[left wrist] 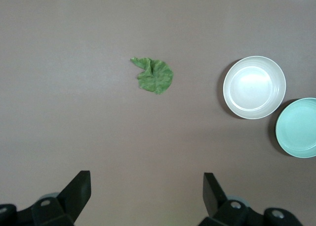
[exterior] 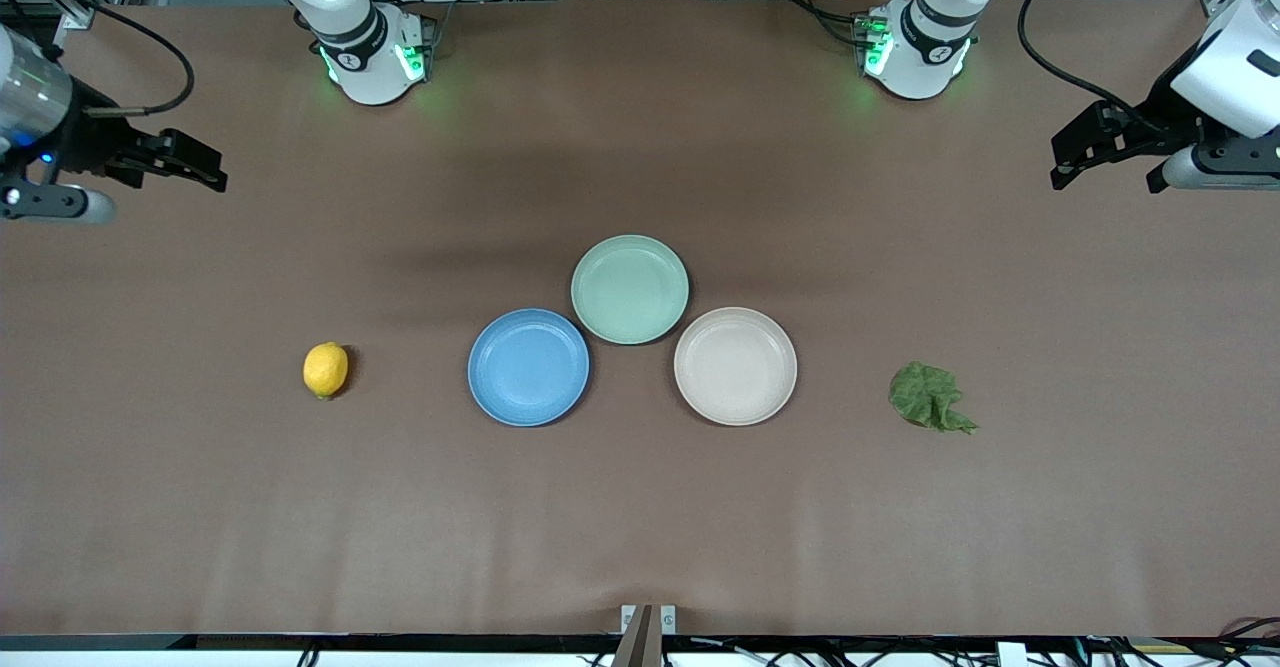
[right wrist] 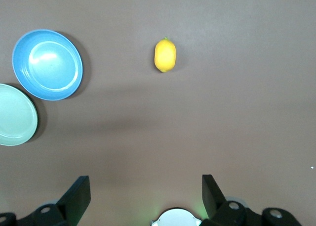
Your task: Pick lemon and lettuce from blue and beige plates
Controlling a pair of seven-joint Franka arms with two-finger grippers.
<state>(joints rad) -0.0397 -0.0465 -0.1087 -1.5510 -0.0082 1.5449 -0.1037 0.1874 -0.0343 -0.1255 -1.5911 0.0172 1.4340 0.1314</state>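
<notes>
The left arm is just waiting and the right arm is still moving, each up in the air out at its own end of the table. The left gripper (exterior: pixel 1105 167) has its fingers spread wide with nothing between them, and the right gripper (exterior: pixel 195 165) is the same, wide open and holding nothing.

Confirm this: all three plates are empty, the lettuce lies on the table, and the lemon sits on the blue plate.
Wrong on the lemon. The front view shows it on the bare table, beside the blue plate toward the right arm's end. The rest holds: the plates are empty, the lettuce lies on the table.
</notes>
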